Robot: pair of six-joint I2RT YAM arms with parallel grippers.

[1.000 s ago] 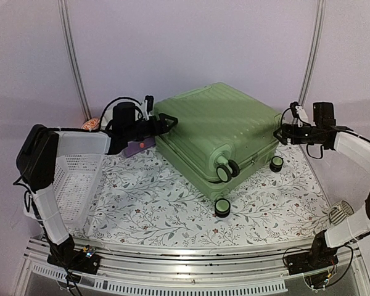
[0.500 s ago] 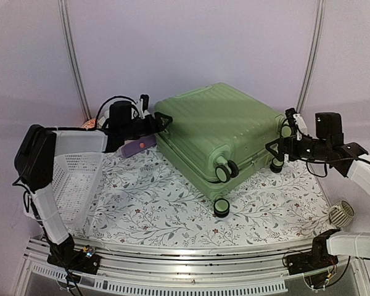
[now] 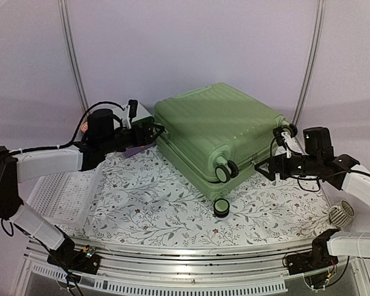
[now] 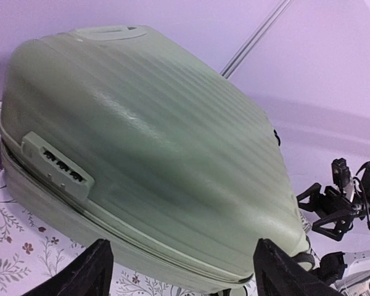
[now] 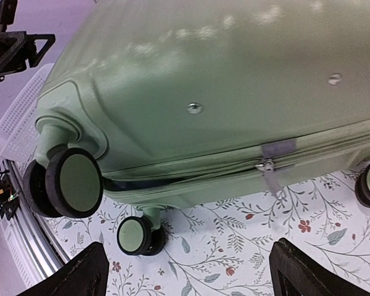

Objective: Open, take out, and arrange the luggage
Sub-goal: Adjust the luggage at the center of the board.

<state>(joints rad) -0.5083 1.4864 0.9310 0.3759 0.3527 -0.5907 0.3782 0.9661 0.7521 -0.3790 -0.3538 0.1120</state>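
The closed luggage (image 3: 219, 126) lies flat on the flowered tabletop (image 3: 154, 203) (wheels toward the front), between the left gripper (image 3: 153, 132) and the right gripper (image 3: 270, 157), these 2 both wide open, holding nothing.

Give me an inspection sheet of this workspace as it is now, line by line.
Surface: floral cloth covers the table, lying flat.
Job's things: luggage lies flat, lid down, wheels at its near end; zipper pull on the seam.
Clutter: white basket at left; purple item beside the luggage; white ribbed object at right.
Grippers: left gripper open at the luggage's left corner; right gripper open by its right side; both hold nothing.
Cables: black cable loops over the left wrist.
Surroundings: pale purple walls, metal poles.
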